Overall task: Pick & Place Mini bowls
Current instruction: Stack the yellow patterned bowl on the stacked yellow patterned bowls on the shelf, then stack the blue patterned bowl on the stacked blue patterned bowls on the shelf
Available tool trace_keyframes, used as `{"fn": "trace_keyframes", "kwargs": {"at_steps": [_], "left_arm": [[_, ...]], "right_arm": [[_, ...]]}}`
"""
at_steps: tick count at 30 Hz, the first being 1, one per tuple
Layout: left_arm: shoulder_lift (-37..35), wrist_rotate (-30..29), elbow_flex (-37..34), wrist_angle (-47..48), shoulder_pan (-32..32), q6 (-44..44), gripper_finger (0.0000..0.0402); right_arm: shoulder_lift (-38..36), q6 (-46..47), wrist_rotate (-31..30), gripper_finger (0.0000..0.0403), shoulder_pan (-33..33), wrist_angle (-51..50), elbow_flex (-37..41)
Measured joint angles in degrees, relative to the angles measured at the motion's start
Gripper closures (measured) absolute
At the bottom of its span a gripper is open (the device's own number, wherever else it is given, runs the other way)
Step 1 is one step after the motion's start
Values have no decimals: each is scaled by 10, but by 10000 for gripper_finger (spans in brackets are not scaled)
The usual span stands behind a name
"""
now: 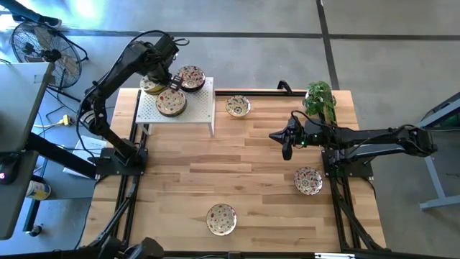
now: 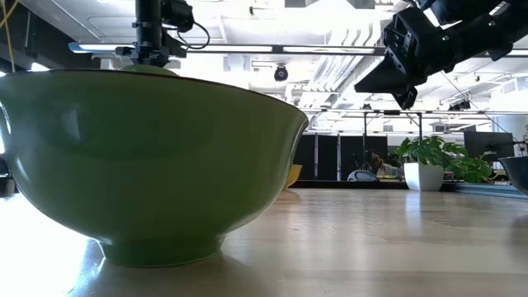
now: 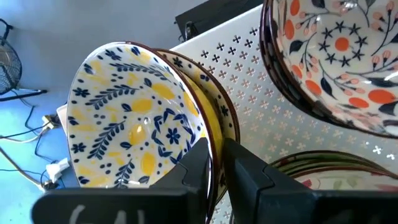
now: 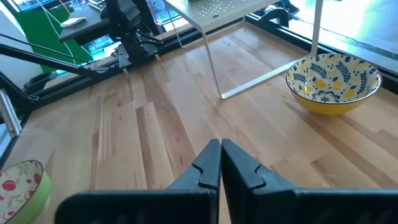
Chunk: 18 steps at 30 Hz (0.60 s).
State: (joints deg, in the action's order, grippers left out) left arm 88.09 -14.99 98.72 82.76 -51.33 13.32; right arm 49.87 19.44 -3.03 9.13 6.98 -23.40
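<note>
Bright even daylight, ceiling glare in low view, soft shadows

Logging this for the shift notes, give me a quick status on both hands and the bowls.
Left hand at the white rack, fingers straddling the yellow bowl's rim. Right hand shut, empty, hovering mid-table. Nothing in the way.

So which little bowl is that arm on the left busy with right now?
Look at the white perforated rack at the far left of the wooden table. Three lots of bowls sit on it; the left end effector is at the one on the rack's far left corner, its fingers either side of the top bowl's rim. That yellow-and-blue bowl has lemons and blue leaves; its neighbours are red-flowered.
</note>
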Motion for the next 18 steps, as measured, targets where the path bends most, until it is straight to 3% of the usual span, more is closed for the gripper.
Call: {"fn": "trace_keyframes", "kwargs": {"at_steps": [7,18], "left_arm": [[-1,19,3,12,0,-11,352],[-2,19,47,18,0,-14,255]], "right_arm": [[0,0,0,402,0,0,0],[0,0,0,401,0,1,0]]}}
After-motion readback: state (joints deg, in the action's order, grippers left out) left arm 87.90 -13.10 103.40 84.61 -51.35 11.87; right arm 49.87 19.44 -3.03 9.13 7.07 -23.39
